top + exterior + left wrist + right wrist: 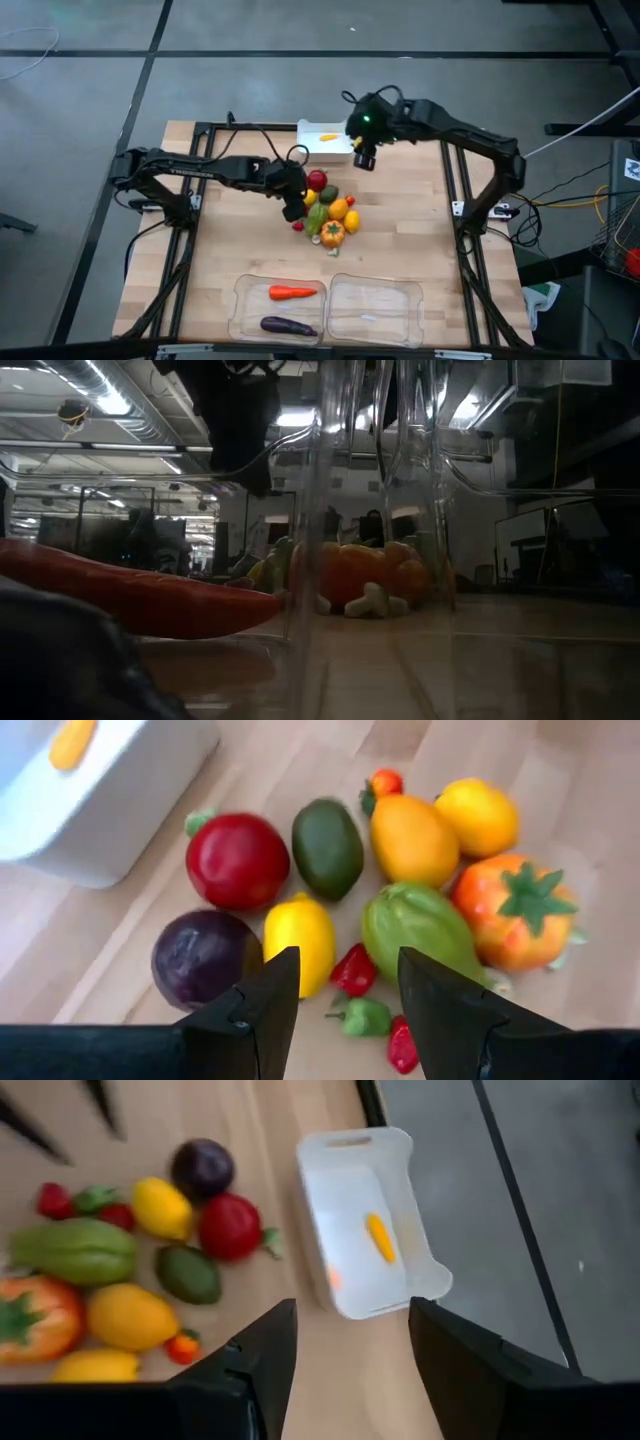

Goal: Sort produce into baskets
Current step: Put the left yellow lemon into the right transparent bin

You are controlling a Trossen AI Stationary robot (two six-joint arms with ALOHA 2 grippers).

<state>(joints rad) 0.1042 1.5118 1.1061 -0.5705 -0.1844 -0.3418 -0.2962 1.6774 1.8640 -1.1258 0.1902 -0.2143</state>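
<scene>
A: Left pincer (342, 1010) spread, empty, above the small red pepper (354, 970) in the desk's produce pile.
B: Risk?
A: It sits touching the lemon (300, 932) and green pepper (420, 925); fingers could nudge them. Right pincer (345, 1365), spread, moves near the white bin (365, 1220).

Dim, backlit low view; bright tabletop.

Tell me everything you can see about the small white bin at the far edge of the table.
The small white rectangular plastic bin looks moulded, with rounded corners, a flared rim and a handle slot at one end. It sits upright and open at the table's far edge, beside the produce pile but touching none of it. Inside lies one small elongated yellow-orange piece. The right gripper is moving next to it, fingers open and holding nothing.
</scene>
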